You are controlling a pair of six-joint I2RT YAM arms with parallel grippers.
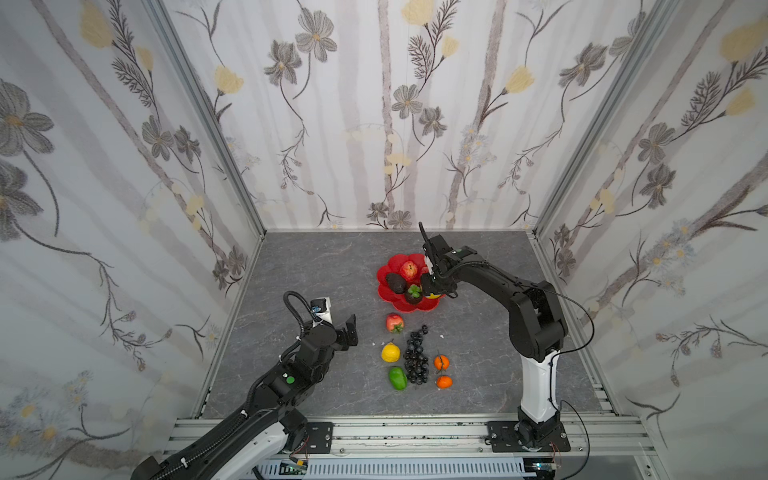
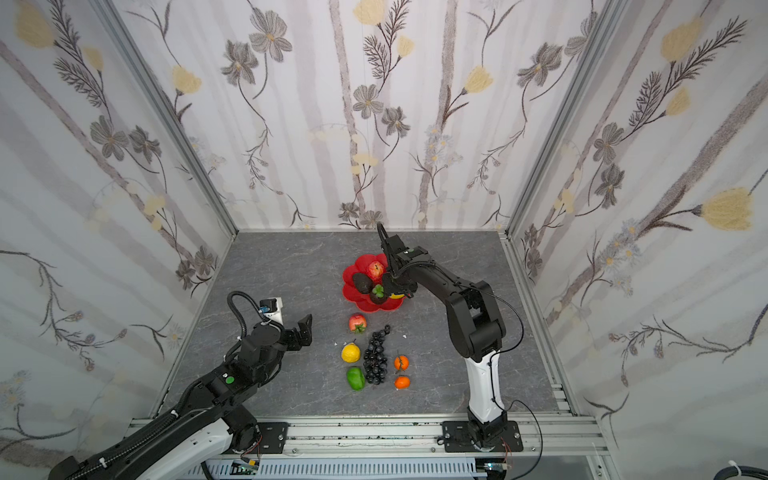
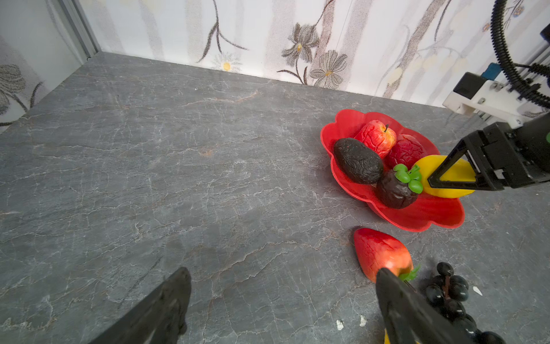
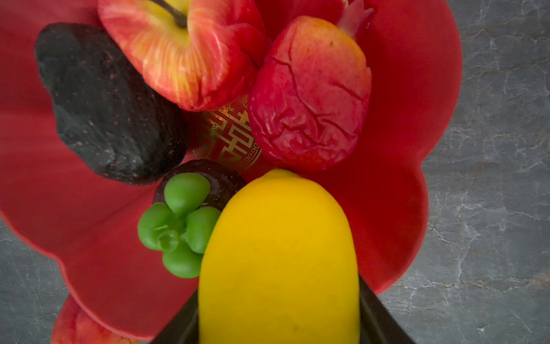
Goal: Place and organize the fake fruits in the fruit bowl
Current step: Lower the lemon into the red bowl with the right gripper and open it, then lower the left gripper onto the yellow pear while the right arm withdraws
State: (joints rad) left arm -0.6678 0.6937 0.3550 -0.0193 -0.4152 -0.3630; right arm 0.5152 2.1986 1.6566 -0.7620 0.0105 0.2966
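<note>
The red fruit bowl (image 1: pixel 397 304) (image 2: pixel 360 302) (image 3: pixel 431 214) (image 4: pixel 401 119) holds an apple (image 1: pixel 409 270), a dark avocado (image 1: pixel 395 282), a mangosteen (image 1: pixel 413 293) and a red pomegranate (image 4: pixel 309 95). My right gripper (image 1: pixel 432 291) (image 3: pixel 437 178) (image 4: pixel 278 324) is shut on a yellow fruit (image 4: pixel 279 253) (image 3: pixel 455 175), low over the bowl's right side, beside the mangosteen. My left gripper (image 1: pixel 351 328) (image 3: pixel 282 274) stands open over bare table, left of the loose fruits. On the table lie a red strawberry (image 1: pixel 394 323), a lemon (image 1: pixel 390 352), a green pepper (image 1: pixel 397 377), a black grape bunch (image 1: pixel 417 357) and two oranges (image 1: pixel 441 362).
The grey marble-look table (image 1: pixel 311 282) is boxed in by flowered walls at the back and both sides. An aluminium rail (image 1: pixel 415 432) runs along the front edge. Small white flecks (image 3: pixel 339 324) lie near the left gripper.
</note>
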